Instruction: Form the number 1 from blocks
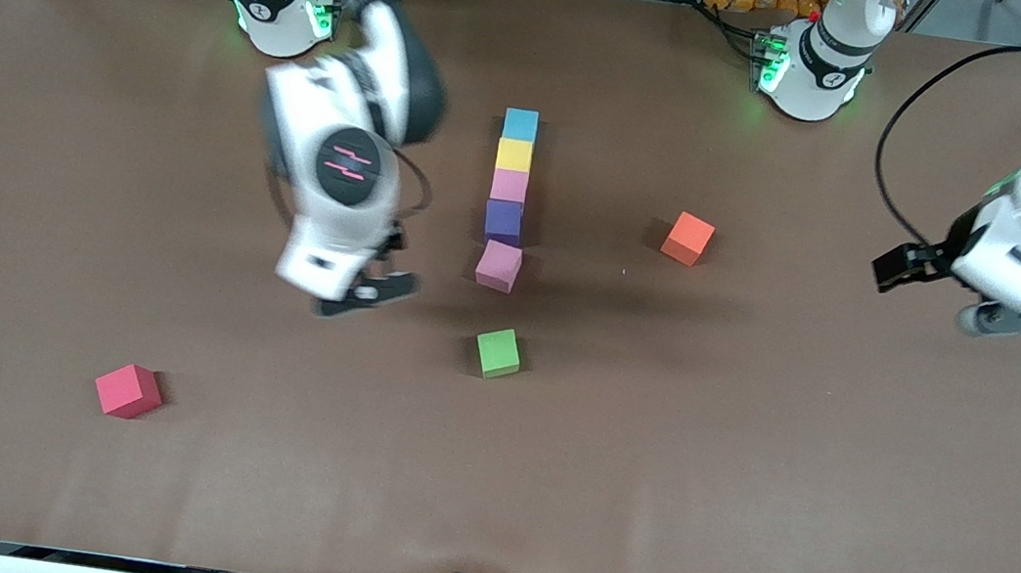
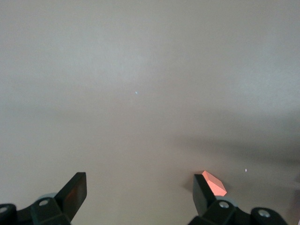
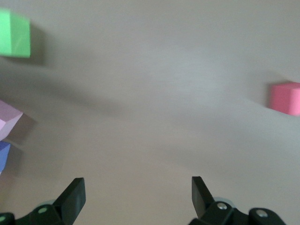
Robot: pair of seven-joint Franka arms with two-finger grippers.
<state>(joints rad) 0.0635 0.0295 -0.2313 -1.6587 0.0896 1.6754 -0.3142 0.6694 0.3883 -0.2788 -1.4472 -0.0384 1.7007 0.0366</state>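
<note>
My right gripper (image 1: 369, 291) hangs w/ fingers spread, holding nothing, over bare table (image 1: 742, 475) beside the column. The left gripper (image 1: 927, 269) moves, also spread and empty, over the left arm's end of the table.

The column runs toward the front cam: light blue block (image 1: 520, 124), yellow block (image 1: 514, 155), pink block (image 1: 509, 186), purple block (image 1: 503, 221), touching in line. A second pink block (image 1: 498, 265) sits just nearer, slightly twisted. The green block (image 1: 498, 352) lies nearer again, loose. The orange block (image 1: 687, 238) sits toward the left arm's end, the red block (image 1: 128, 390) near the front edge at the right arm's end.

I judge the stem approx. half built. Next: fetch green and align it under the pink.
</note>
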